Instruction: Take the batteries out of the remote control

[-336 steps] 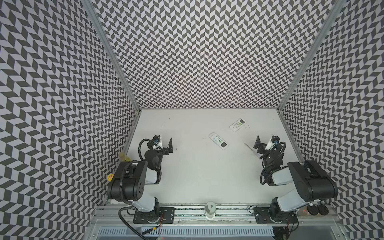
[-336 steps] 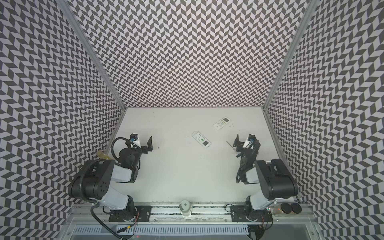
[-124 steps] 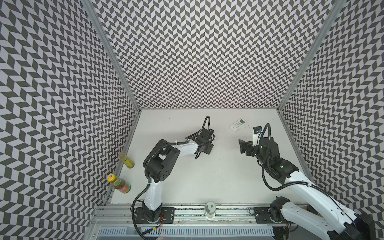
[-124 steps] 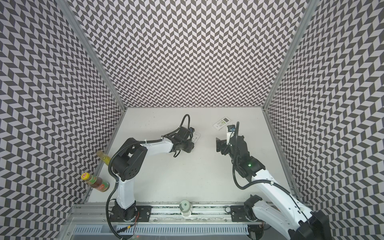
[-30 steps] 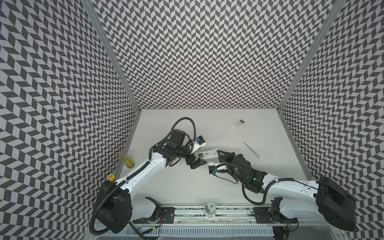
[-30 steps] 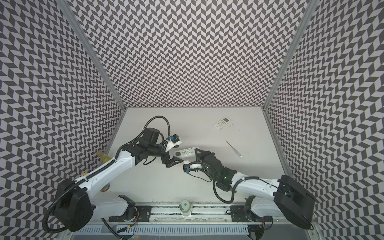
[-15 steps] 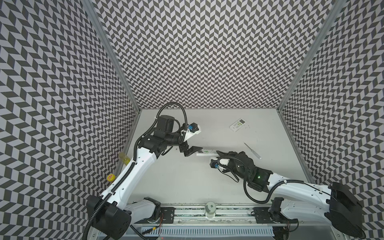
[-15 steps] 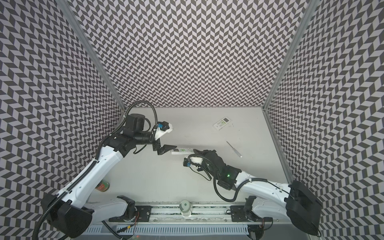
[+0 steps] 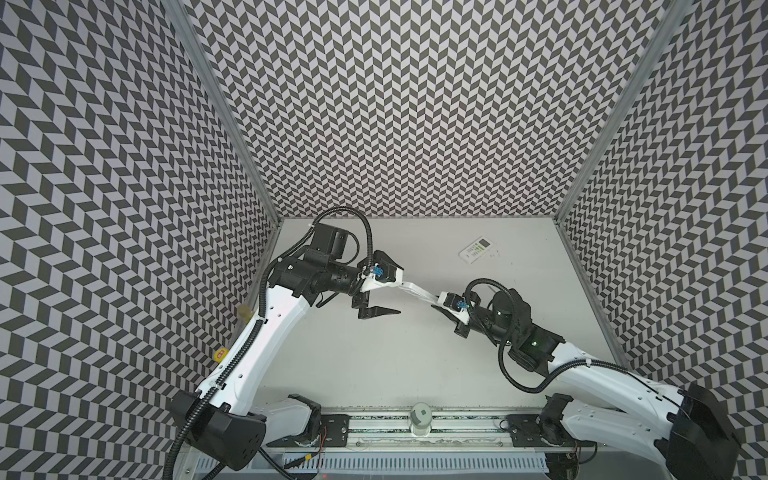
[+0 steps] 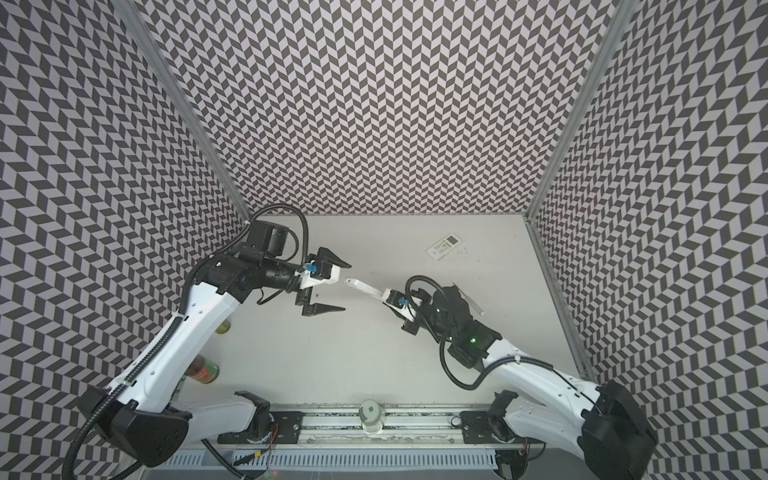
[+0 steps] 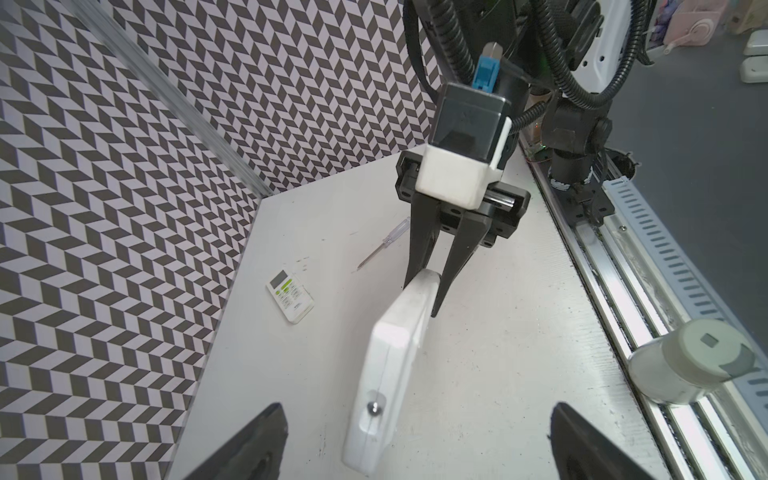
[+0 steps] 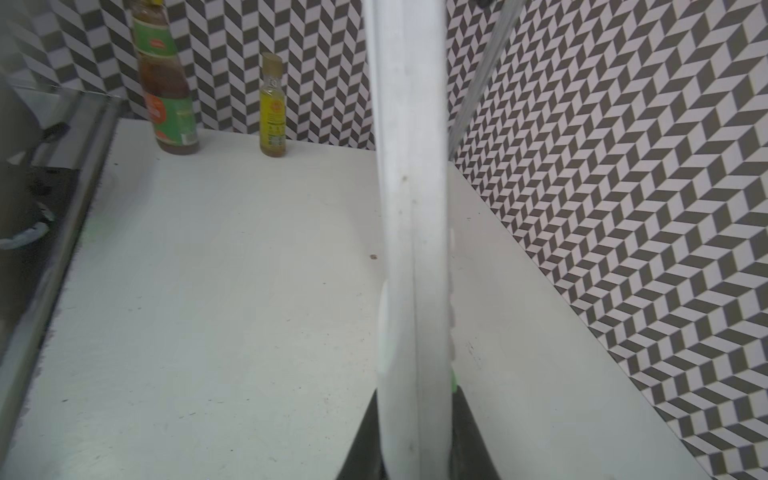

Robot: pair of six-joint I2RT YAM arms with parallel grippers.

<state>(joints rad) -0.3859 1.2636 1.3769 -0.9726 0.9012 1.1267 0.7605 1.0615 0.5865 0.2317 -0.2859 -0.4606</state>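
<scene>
A white remote control hangs tilted above the table, with my right gripper shut on one end of it. In the left wrist view the remote shows its narrow side and a small infrared LED at its free end. That free end points at my left gripper, which stands wide open around it without touching. The right wrist view has the remote running up between the black fingers. The batteries are hidden.
A second, smaller remote lies at the back right, with a clear-handled screwdriver near it. Two bottles stand by the left wall. A white cylinder sits on the front rail.
My right gripper has lifted the remote off the table. The left arm has risen and drawn back to the left, its gripper staying open.
</scene>
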